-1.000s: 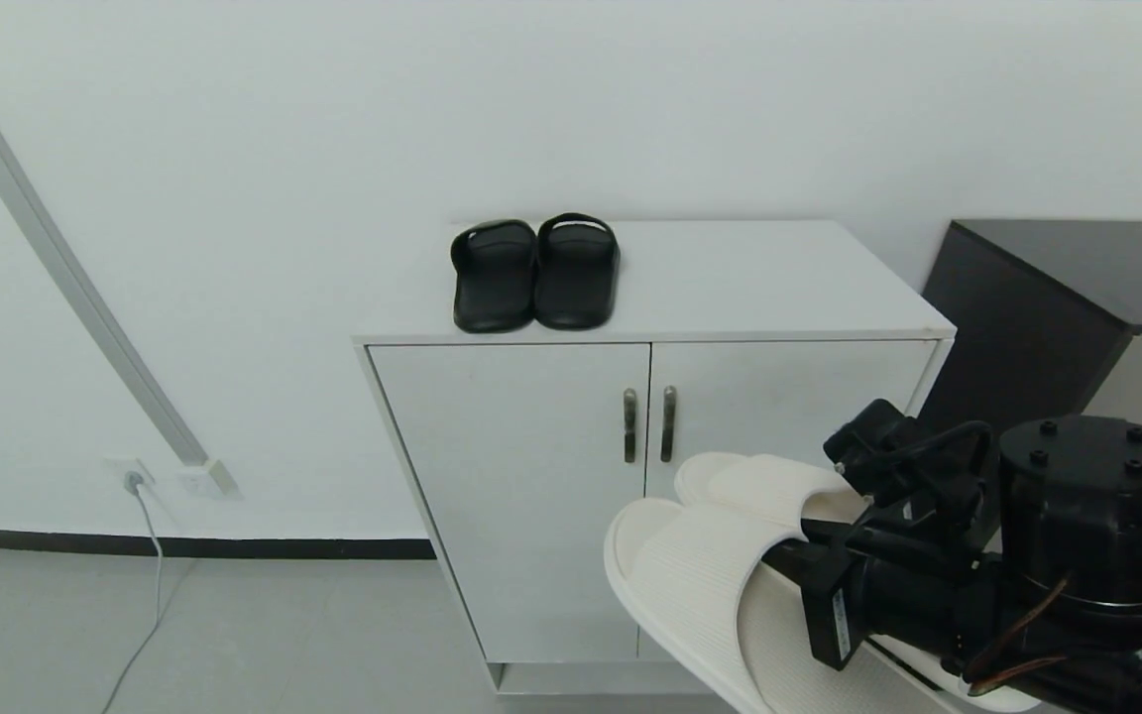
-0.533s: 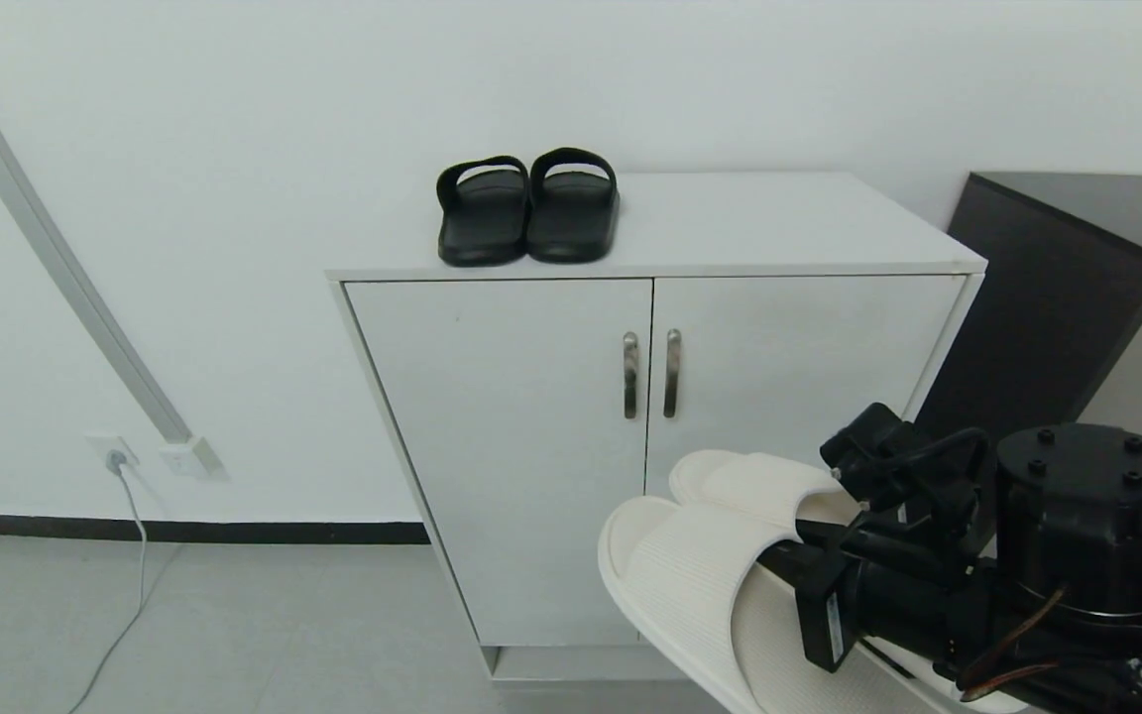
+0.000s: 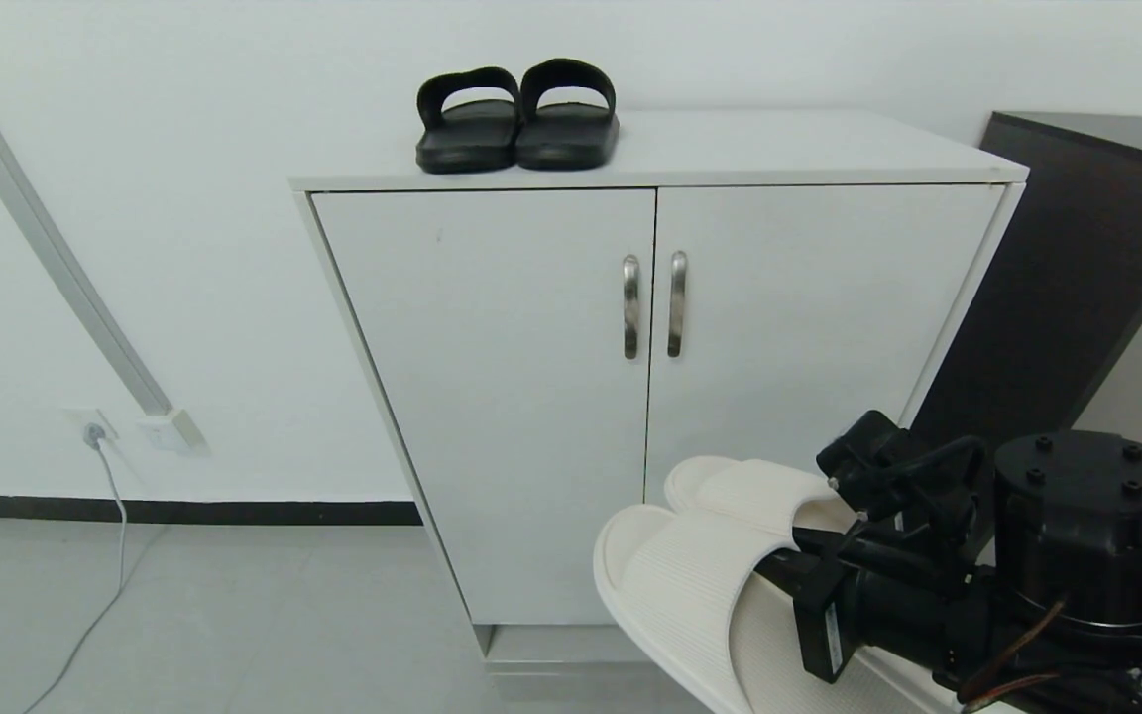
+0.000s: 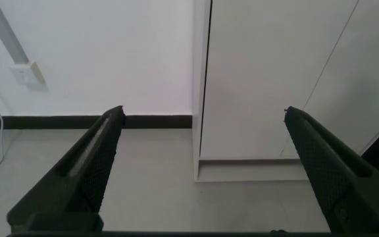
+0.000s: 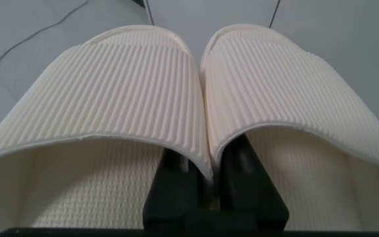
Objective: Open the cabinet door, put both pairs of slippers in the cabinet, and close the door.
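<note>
Before the cabinet (image 3: 650,397), by the head view, both doors are shut, the black slippers (image 3: 516,119) sit on its top, and the right gripper (image 3: 814,555) holds the white slippers (image 3: 720,585) low by the right door, so opening looks not yet begun and a handle (image 3: 630,305) wants grasping next. Off the cabinet's lower left corner, the left wrist view adds the left gripper (image 4: 199,131), spread wide and empty, likely the one free to pull. Facing the cabinet's foot, the right wrist view makes plain what the head view leaves unclear: the fingers (image 5: 173,184) pinching the white pair's inner edges together.
</note>
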`<state>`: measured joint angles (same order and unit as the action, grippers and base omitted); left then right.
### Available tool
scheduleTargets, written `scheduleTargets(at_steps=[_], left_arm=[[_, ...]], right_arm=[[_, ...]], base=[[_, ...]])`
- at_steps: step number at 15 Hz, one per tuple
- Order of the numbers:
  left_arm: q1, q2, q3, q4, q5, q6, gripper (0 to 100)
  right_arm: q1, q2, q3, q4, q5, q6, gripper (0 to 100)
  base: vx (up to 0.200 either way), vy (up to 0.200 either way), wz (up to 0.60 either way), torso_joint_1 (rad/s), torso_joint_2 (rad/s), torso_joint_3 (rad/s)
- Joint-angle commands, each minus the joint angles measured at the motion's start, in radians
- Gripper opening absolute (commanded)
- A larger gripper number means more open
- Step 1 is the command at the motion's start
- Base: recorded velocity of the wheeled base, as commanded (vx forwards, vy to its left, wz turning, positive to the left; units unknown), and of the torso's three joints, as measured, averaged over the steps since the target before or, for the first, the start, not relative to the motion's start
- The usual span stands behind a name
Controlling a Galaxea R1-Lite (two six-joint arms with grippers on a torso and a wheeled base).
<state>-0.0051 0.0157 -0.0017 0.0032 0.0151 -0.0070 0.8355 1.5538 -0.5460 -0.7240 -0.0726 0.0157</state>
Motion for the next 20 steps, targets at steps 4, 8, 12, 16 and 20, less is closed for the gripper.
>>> scheduleTargets(at_steps=[4, 8, 12, 16, 20], left_arm=[[-0.006, 0.053, -0.116, -0.003, 0.006, -0.053, 100], [-0.027, 0.271, -0.247, -0.025, -0.055, -0.131, 100], [-0.032, 0.403, -0.274, -0.084, -0.254, -0.122, 100], [-0.05, 0.581, -0.342, -0.149, -0.42, -0.1, 100], [-0.142, 0.803, -0.442, -0.301, -0.454, -0.102, 100]], right_arm=[[0.002, -0.005, 0.003, -0.005, 0.0, 0.0, 0], [0.002, -0.003, 0.003, -0.005, 0.002, 0.003, 0], [0.0, -0.001, 0.014, -0.005, 0.004, 0.003, 0], [0.004, -0.005, 0.021, -0.008, 0.005, 0.0, 0], [0.002, 0.003, 0.046, -0.063, 0.034, 0.0, 0]], base=[[0.0, 0.0, 0.0, -0.036, 0.44, 0.392], [0.0, 0.0, 0.0, -0.001, 0.12, 0.118], [0.0, 0.0, 0.0, 0.0, 0.0, 0.0], [0.0, 0.0, 0.0, 0.0, 0.0, 0.0], [0.0, 0.0, 0.0, 0.0, 0.0, 0.0]])
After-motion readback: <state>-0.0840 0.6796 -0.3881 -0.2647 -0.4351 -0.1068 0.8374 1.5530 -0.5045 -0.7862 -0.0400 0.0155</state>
